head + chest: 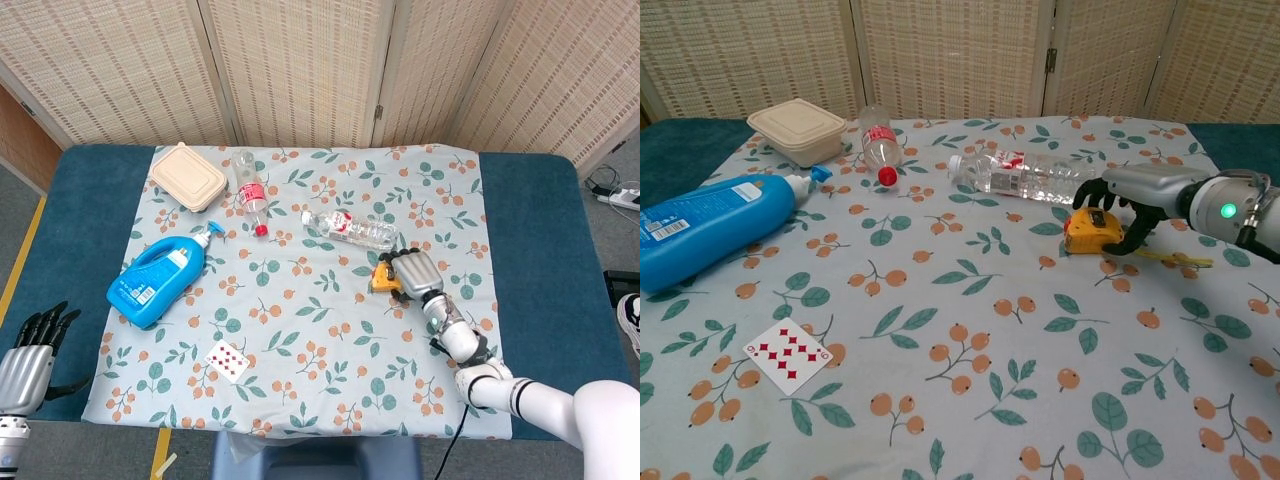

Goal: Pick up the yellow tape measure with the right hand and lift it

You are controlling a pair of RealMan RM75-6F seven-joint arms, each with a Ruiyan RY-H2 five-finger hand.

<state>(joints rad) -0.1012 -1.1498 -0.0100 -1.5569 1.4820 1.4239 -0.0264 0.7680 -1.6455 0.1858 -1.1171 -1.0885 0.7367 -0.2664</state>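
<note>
Reaching over the yellow tape measure, the right hand had its fingers curved over the top of the case and the thumb down at its near side, though whether the grasp had fully closed could not be told. The tape measure lay on the floral tablecloth, just below the clear plastic bottle, so the approach appeared finished while gripping and lifting remained. The left hand rested empty, fingers apart, at the table's near left edge.

The right hand curls its fingers over the yellow tape measure.
</note>
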